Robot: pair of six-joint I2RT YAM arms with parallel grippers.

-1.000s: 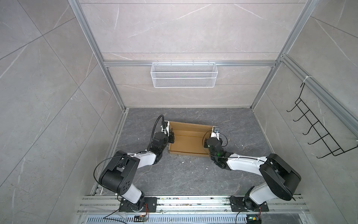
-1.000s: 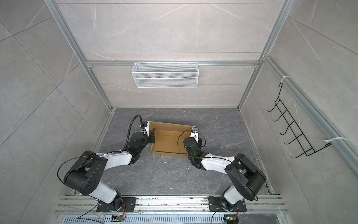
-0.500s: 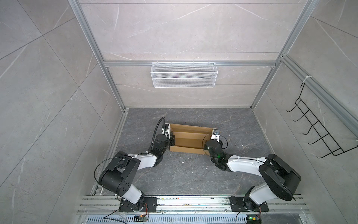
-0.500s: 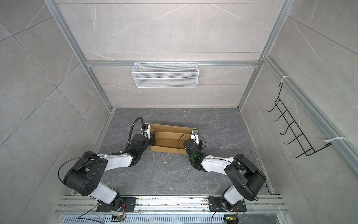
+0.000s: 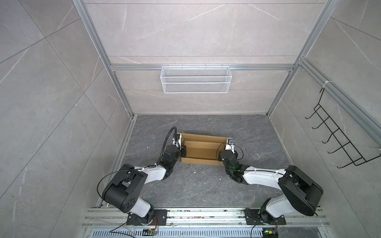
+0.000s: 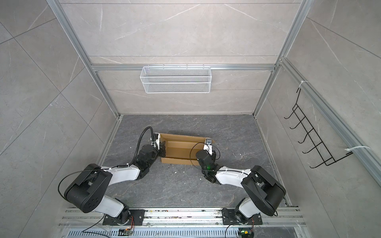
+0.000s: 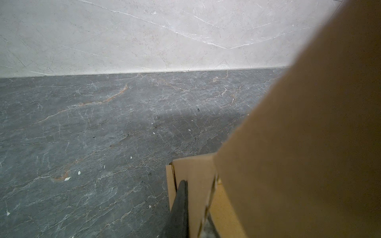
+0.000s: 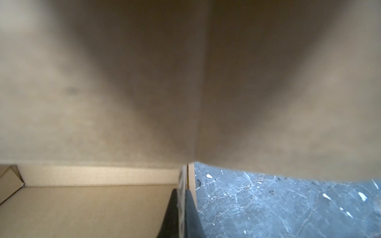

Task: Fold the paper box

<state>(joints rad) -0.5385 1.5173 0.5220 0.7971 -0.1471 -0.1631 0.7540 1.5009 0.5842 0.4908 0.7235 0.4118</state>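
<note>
Paper box (image 5: 201, 153) (image 6: 181, 151) is lying near the middle of the worktop (image 5: 206, 185), slightly toward its far edge, with its long sides running parallel to that edge. It is standing as a shallow open tray of plain brown cardboard. A low wall is rising along the near long side, and a taller panel is rising along the far one; the right wrist view (image 8: 103, 82) is showing that panel only as a brown blur.

Wire basket (image 5: 195, 82) is hanging on the back wall, well apart from the box. Hook rack (image 5: 338, 140) is hanging on the right-hand wall.

Left gripper (image 5: 183, 151) (image 6: 162, 151) (image 7: 194, 202) is meeting the box's left end. Its dark fingers (image 7: 179, 206) are pressing together on the short end wall, one outside and one inside.

Right gripper (image 5: 235, 153) (image 6: 214, 154) (image 8: 182, 197) is meeting the opposite end. Its fingers (image 8: 191, 210) are pinching that end wall in the same way, with cardboard showing between them.

White specks (image 7: 67, 178) are lying scattered on the worktop around the box.
</note>
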